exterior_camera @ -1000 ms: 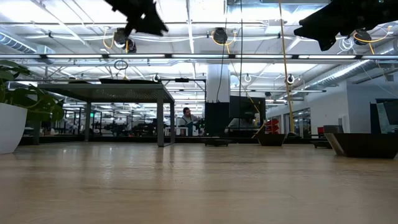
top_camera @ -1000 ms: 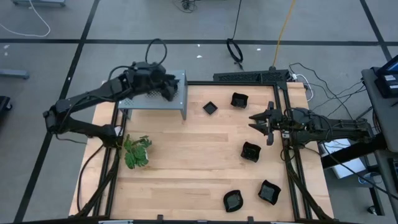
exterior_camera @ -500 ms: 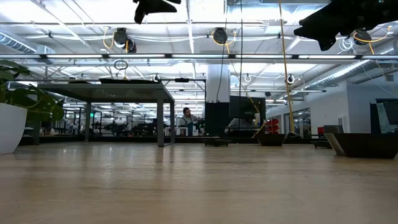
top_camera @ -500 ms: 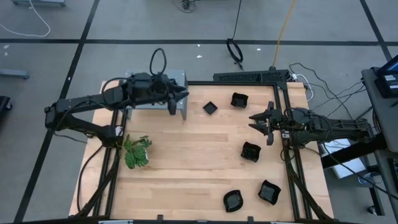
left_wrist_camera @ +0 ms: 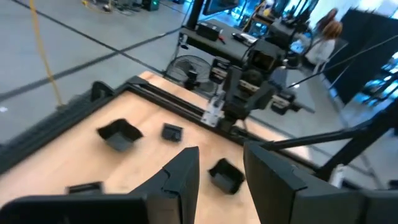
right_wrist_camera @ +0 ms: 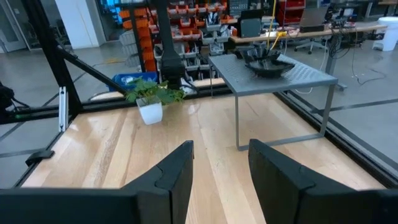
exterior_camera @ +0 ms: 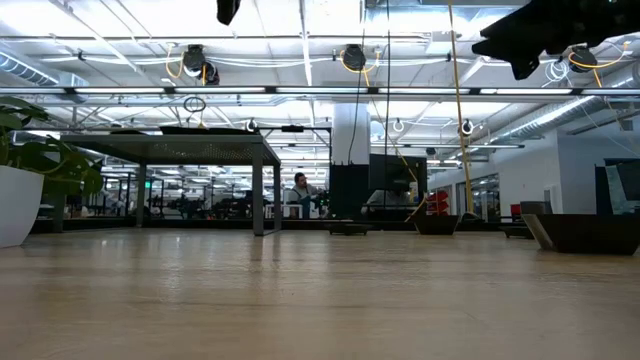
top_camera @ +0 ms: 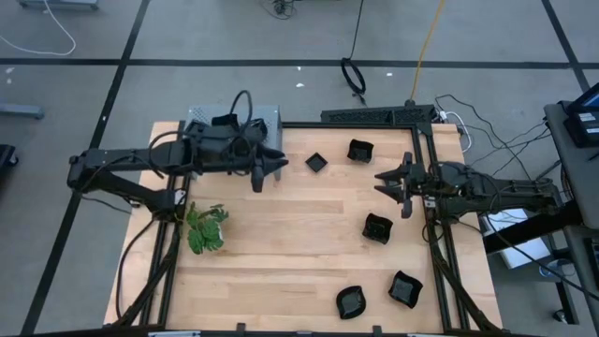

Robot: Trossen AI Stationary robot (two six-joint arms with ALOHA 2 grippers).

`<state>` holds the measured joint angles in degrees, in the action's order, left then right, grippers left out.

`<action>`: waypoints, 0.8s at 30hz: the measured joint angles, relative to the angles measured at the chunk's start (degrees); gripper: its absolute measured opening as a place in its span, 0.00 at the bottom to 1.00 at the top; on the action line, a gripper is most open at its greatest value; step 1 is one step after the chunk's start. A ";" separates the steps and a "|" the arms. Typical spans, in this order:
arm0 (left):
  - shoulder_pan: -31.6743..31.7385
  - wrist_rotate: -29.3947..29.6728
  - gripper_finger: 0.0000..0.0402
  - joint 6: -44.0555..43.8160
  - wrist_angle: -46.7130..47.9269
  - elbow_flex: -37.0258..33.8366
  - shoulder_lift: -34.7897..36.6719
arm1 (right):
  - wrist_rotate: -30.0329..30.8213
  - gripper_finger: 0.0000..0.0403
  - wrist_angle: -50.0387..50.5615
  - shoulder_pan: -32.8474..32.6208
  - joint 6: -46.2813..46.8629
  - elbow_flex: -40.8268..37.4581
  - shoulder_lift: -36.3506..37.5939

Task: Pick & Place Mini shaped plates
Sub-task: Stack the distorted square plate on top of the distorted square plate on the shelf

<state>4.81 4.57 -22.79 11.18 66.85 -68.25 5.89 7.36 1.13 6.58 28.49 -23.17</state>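
High view puts the left tool just past the edge of the grey shelf, over the bench. In the left wrist view its two fingers stand apart with nothing between them, so it is released and empty. The nearest plate to this tool is the small square one, a little ahead of it; one more dish lies beyond that. The right tool waits at the other side of the bench, also parted and empty as its own wrist view shows. Close to it lies another plate, and two more are well apart from both tools, toward the near edge. The green plant stands off to the side of the left arm.

I judge the task is partly done: the right wrist view shows a dark pile of plates already on the shelf top, while five plates remain on the bench.

From above, the left arm hides much of the shelf, so this pile is only partly visible there. The low view shows the shelf standing on its legs and dishes along the bench.
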 joint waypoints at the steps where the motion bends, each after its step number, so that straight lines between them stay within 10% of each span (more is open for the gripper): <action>1: -0.45 0.00 0.32 -0.83 -0.63 0.00 0.00 | 0.00 0.35 -0.77 0.01 0.00 0.00 -0.01; 24: -4.61 0.08 0.32 11.13 -10.43 0.04 0.00 | -0.15 0.35 -17.55 0.00 4.95 0.00 -2.61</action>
<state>0.20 4.64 -11.66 0.75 66.89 -68.25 5.74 -10.19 1.14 11.53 28.49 -25.78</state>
